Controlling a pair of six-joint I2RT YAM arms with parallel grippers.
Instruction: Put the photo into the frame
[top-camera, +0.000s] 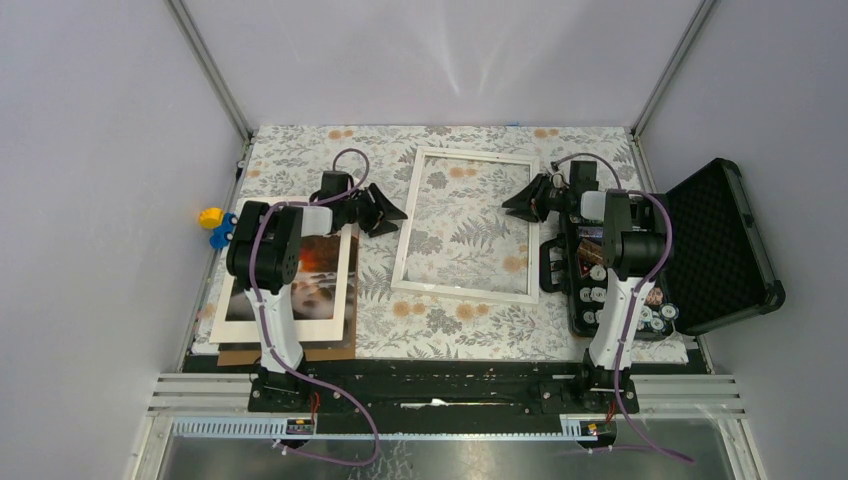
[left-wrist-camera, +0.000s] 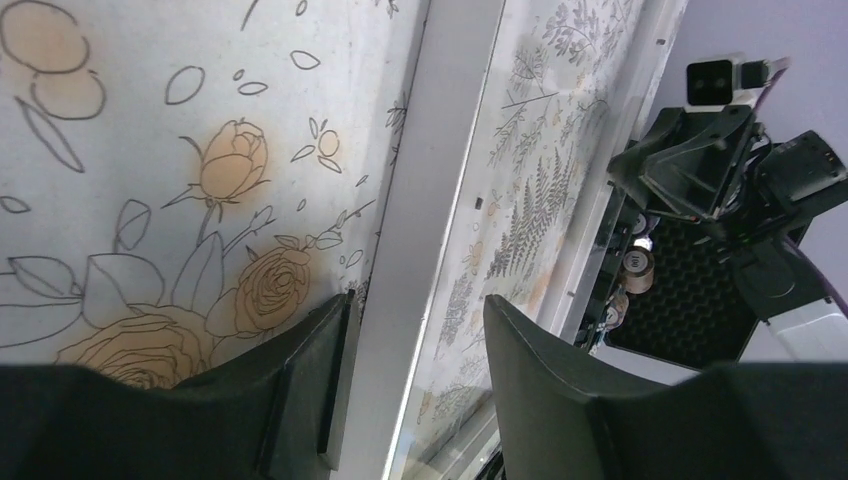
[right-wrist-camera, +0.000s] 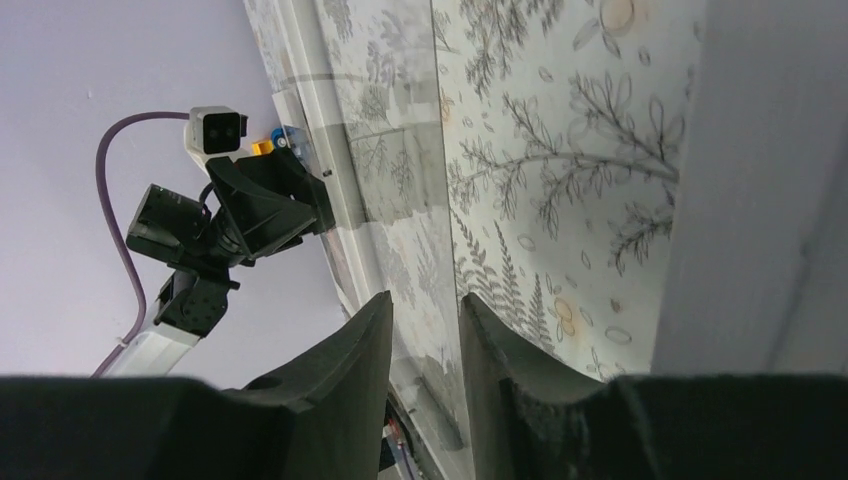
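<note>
On the floral surface (top-camera: 450, 335), centre, we find the thin white rectangular frame (top-camera: 404, 235) flat, long axis near-to-far. Our left gripper (top-camera: 390, 218) straddles its left rail, half-wide; our right gripper (top-camera: 512, 208) is narrowly parted. The dark landscape paper photo (top-camera: 325, 285) lies left, inside a white cardboard mat (top-camera: 290, 328).
</note>
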